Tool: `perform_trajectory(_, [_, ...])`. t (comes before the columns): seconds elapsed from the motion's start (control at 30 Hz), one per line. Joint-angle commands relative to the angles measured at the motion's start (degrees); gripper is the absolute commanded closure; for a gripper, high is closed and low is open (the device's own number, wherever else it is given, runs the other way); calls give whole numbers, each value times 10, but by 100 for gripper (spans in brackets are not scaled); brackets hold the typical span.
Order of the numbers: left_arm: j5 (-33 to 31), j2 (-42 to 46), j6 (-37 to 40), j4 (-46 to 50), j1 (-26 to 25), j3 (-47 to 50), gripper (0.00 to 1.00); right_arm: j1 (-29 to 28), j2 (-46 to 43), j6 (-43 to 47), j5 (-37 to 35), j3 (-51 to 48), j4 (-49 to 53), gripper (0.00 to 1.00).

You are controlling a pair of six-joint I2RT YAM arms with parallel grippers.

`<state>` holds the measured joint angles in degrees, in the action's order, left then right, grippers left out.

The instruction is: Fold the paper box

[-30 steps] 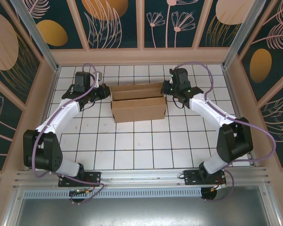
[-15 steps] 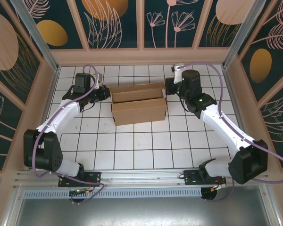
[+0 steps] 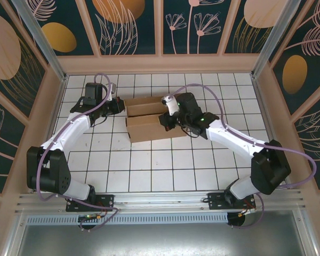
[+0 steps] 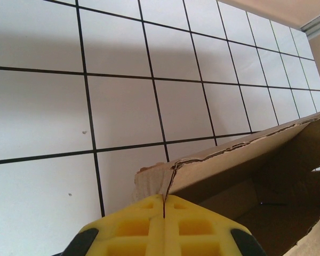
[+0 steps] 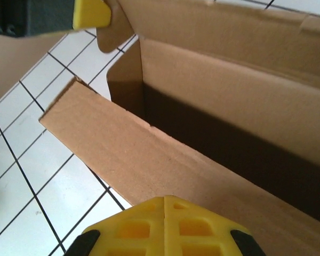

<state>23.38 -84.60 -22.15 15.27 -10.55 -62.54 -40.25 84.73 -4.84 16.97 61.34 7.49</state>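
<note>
The paper box (image 3: 149,127) is plain brown cardboard and lies at the back middle of the tiled table, its long walls raised and its top open. My left gripper (image 3: 120,106) is shut at the box's left end. In the left wrist view its tips (image 4: 164,196) touch the torn-looking corner of the end flap (image 4: 154,178), with nothing clearly pinched between them. My right gripper (image 3: 166,118) is shut and hovers over the box's near long wall; its tips (image 5: 164,198) sit just above that wall (image 5: 149,154). The box's dark inside (image 5: 229,144) lies beyond.
The white tiled table (image 3: 149,160) stretches toward me in front of the box. A wooden frame (image 3: 160,64) rims the back and sides. A yellow fingertip (image 5: 90,12) of the left gripper shows beside the box's rounded end tab (image 5: 109,37).
My right arm has swung left from the box's right end to above the middle of its near wall. The left arm and the box have stayed put.
</note>
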Motion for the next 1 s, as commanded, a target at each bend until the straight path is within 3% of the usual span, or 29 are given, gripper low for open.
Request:
perform_trajectory(0.0, [10, -1, 3, 13, -6, -20, 100, -5, 20, -7, -15, -3, -7, 100])
perform_trajectory(0.4, [21, 14, -31, 34, -19, -33, 100, -5, 72, -52, -144, -12, -57, 100])
perform_trajectory(0.97, [43, 60, -101, 29, -30, 11, 100, -11, 91, -96, -218, -28, -91, 100])
